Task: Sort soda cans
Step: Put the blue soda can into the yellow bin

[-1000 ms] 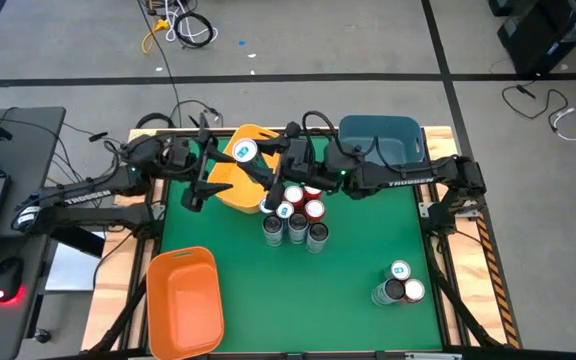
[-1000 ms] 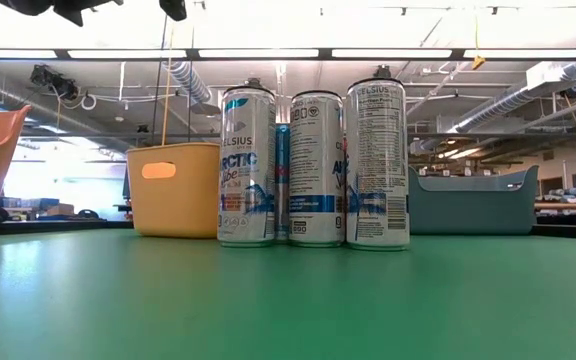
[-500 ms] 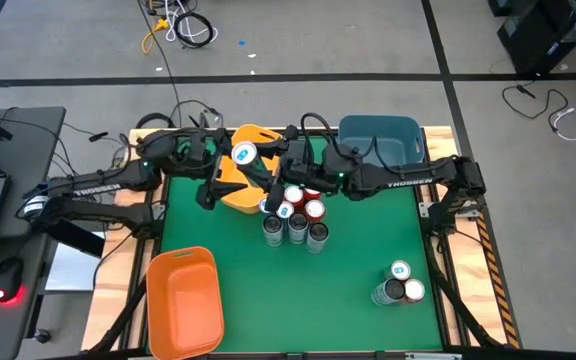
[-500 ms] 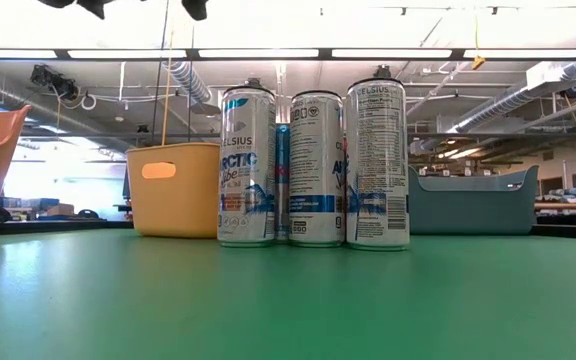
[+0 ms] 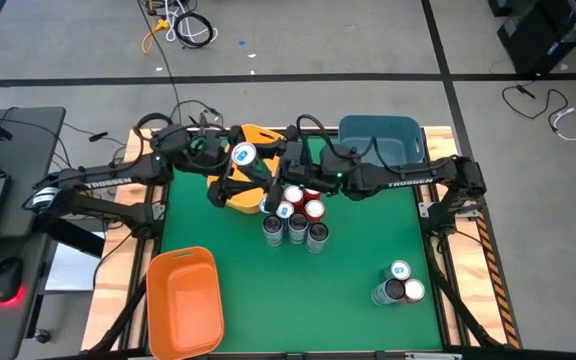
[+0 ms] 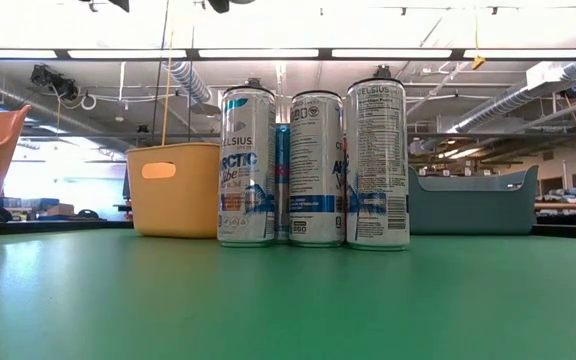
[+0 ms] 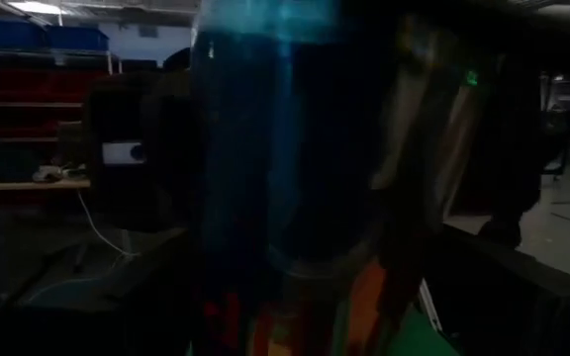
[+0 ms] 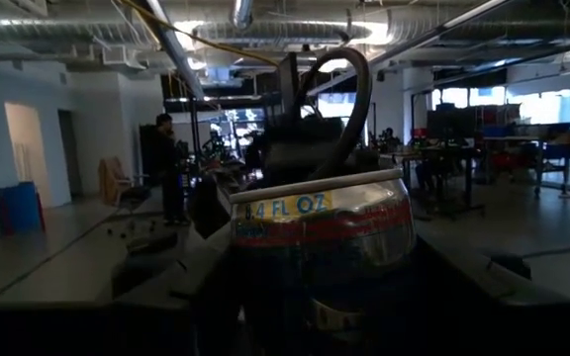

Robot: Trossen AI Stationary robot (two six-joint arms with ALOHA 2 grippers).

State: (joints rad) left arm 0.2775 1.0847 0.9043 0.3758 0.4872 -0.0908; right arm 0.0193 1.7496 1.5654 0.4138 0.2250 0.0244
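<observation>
My right gripper (image 5: 261,171) reaches from the table's right and is shut on a silver soda can with a teal-marked top (image 5: 244,153), held above the yellow bin (image 5: 230,196). In the right wrist view that can (image 8: 320,232) fills the middle. My left gripper (image 5: 224,189) hovers open over the yellow bin's near-left part, just short of the held can, which looms dark and blurred in the left wrist view (image 7: 285,148). Several red, dark and teal-topped cans (image 5: 294,216) stand bunched mid-table. Three more (image 5: 400,285) stand near the near right corner. My right gripper pinches the silver can by its side wall (image 8: 315,252) between the two fingers, coming level from the table's right. The can stands upright, lifted clear above the yellow bin. The exact spot under the fingers is too dark to show.
A blue-grey bin (image 5: 380,140) sits at the far edge behind the right arm. An orange bin (image 5: 181,300) lies at the near left corner. Bare green table (image 5: 348,255) spreads between the two can groups. In the low view three tall silver cans (image 6: 316,168) stand ahead.
My left gripper has travelled toward the table's right, from beside the yellow bin to over it, closing on the held can. The right gripper and its can have kept still.
</observation>
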